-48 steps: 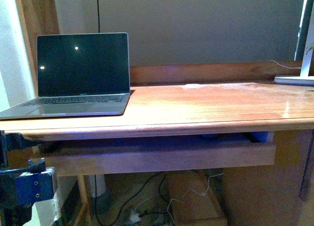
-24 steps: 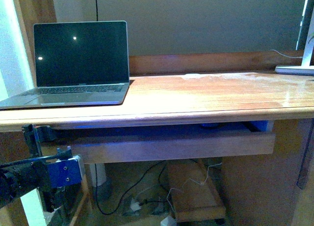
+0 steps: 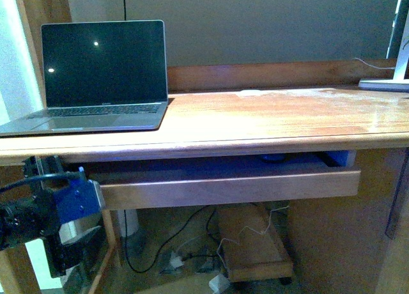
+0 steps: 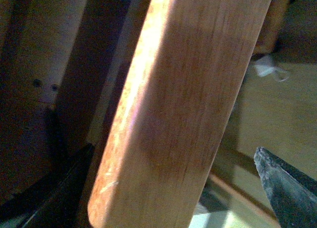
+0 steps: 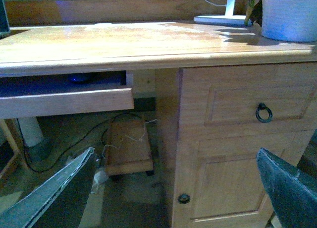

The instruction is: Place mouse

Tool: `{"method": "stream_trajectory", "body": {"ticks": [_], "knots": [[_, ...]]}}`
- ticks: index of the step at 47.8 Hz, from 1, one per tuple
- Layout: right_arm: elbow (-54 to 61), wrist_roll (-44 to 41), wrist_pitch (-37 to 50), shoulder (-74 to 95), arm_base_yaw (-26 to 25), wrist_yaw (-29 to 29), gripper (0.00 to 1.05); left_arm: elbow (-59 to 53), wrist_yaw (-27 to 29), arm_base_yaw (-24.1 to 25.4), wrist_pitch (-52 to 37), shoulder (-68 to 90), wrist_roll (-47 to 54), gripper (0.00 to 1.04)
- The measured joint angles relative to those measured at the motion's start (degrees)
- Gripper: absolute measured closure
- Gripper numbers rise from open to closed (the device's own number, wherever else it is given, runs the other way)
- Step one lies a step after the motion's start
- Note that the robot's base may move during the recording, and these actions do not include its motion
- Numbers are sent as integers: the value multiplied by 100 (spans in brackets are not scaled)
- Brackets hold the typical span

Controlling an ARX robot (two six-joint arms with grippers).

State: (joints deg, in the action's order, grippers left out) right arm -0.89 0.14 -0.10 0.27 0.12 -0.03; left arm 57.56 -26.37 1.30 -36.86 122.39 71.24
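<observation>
**Table, Pull-Out Tray and Hand Status**

A wooden table (image 3: 268,124) spans the front view, against a grey wall. An open laptop (image 3: 102,73) with a dark screen stands at the upper left of the frame. A small white disc (image 3: 250,91) lies near the table's rear edge, and a white lamp base (image 3: 383,84) sits at the far right.

Below the tabletop, a tray (image 3: 230,186) with a blue interior is pulled out. The mouse (image 3: 275,158) lies inside the tray, right of centre in the frame. It shows only as a dark rounded shape under the table edge. The right wrist view also shows the mouse (image 5: 81,79) in the tray. Cables (image 3: 185,239) lie on the floor beneath.

The left arm (image 3: 73,208) is at the lower left of the frame, beside the tray's left end. The left hand (image 4: 173,153) is spread wide, with a wooden board (image 4: 183,89) between its fingers (image 4: 285,188). Contact cannot be told.

The right hand (image 5: 176,158) is spread wide and holds nothing. It faces a cabinet (image 5: 237,153) with a ring handle (image 5: 264,112).
</observation>
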Motion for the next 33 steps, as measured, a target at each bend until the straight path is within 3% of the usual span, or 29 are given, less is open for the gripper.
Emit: {"method": "stream_trajectory", "body": {"ticks": [6,10,20,27,33], "knots": [[0,0,0,0,0,0,7,-328,-350,-17,1237,-691,-304,8],[0,0,0,0,2,0,7,-645,-866,-63,2031,-1224,-726,8],[0,0,0,0,2,0,7,-1292,-1615,-339,2911,-2234,-1858,8],[0,0,0,0,2,0,7,-1611,-2076,-511,2833,-2747,-3202,8],[0,0,0,0,2,0,7,-1851,-2522,-706,2354,-3351,-5018,8]]}}
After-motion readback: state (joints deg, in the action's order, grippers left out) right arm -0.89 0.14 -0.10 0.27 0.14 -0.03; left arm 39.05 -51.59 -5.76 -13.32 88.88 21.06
